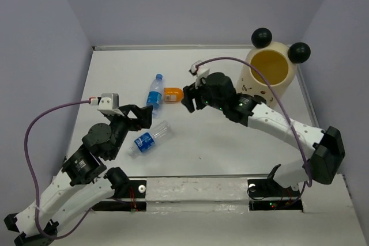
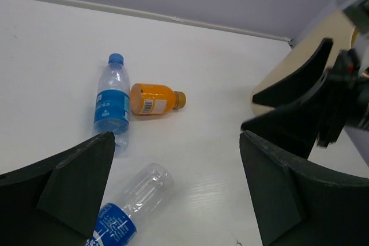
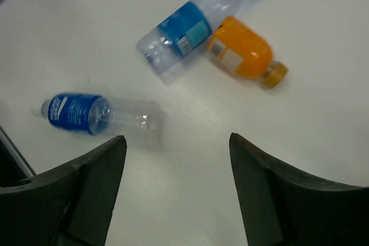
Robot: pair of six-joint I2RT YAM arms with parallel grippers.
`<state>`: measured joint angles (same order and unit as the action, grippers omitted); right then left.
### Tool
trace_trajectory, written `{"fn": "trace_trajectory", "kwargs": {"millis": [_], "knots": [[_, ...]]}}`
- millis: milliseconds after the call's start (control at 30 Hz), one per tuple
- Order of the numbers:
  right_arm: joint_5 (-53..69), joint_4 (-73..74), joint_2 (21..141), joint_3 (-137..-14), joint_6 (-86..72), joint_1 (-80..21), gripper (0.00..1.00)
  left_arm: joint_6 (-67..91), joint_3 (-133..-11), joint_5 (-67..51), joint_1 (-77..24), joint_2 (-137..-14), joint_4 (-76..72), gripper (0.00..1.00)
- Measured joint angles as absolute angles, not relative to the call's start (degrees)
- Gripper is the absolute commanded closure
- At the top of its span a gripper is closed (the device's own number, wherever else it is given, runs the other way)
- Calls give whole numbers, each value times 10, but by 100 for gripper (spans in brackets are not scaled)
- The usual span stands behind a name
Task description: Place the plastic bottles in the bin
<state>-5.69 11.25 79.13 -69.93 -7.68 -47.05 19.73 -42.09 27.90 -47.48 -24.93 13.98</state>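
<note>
Top external: 3 bottles [image 1: 151, 138] outside bin [image 1: 251, 71]

A white tabletop [image 1: 219, 148] is enclosed by plain pale lavender walls: a left wall [image 1: 34, 56], a far wall [image 1: 190, 4] and a right wall [image 1: 346, 27]. A thin pale strip [image 1: 173, 46] lines the tabletop's far edge.

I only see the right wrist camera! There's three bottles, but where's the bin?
Observer: The bin stands at the table's far right, beside the right arm's wrist.
Operator: What's the other arm doing?
Observer: The left fingers are wide open, holding nothing, beside the clear bottle nearest the arms' bases.
Operator: Does the bin look funny?
Observer: Two black balls sit on its rim like ears.
</note>
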Motion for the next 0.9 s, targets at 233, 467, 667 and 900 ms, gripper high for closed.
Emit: {"fn": "trace_trajectory", "kwargs": {"millis": [233,467,667,900], "knots": [[123,151,922,-733,5,-548,13,211,-421,351,-471,-228,155,2],[169,181,1008,-826,109,-588,12,244,-424,447,-456,-209,182,1],[169,194,1093,-905,177,-646,12,269,-428,516,-456,-166,206,2],[169,213,1178,-959,214,-665,11,302,-433,581,-456,-74,229,2]]}}
